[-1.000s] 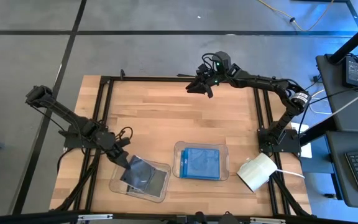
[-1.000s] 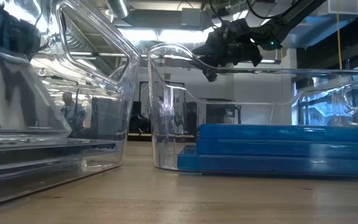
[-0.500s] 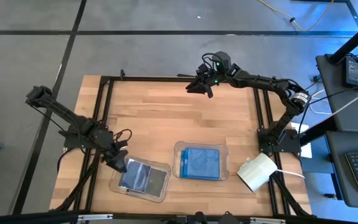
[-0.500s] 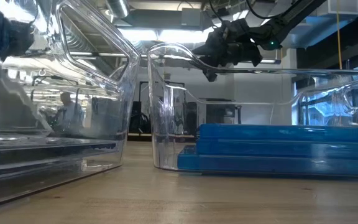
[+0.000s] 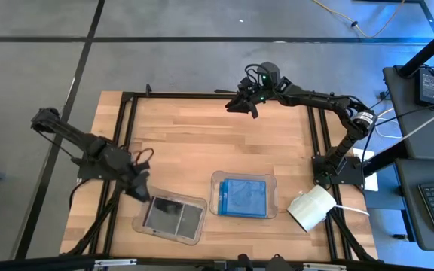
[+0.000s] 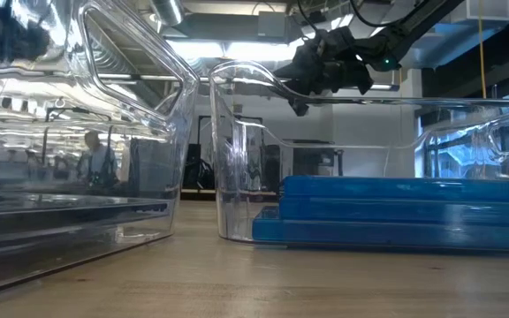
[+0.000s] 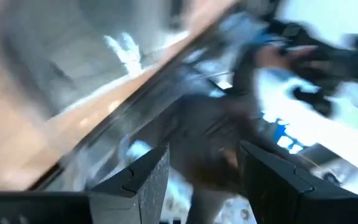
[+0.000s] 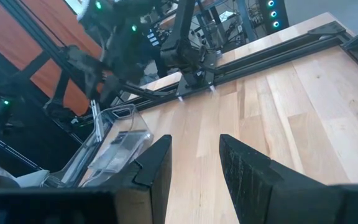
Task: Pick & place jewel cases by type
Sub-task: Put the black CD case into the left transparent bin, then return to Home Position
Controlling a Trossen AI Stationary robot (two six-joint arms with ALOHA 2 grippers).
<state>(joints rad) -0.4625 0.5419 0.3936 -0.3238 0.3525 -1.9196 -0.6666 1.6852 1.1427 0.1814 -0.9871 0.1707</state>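
Dark jewel cases [image 5: 170, 214] lie flat in the clear left tray [image 5: 138, 224] near the table's front edge. Blue jewel cases [image 5: 243, 197] lie stacked in the clear right tray [image 5: 215, 181]; the low view shows the blue stack [image 6: 396, 208] from the side. My left gripper [image 5: 140, 194] hovers open just off the left tray's far-left corner, nothing between its fingers [image 7: 154, 174]. My right gripper [image 5: 241, 105] stays raised over the table's far edge, open and empty [image 8: 194, 149].
A white box-like object [image 5: 310, 207] sits at the table's near right corner. A black metal frame [image 5: 126, 113] borders the wooden top. Bare wood [image 5: 217, 143] lies between the trays and the far edge.
My left gripper has let go of a dark jewel case that it held tilted over the left tray. The case now lies flat in the tray. The gripper has drawn back toward the table's left edge, risen a little and rolled.
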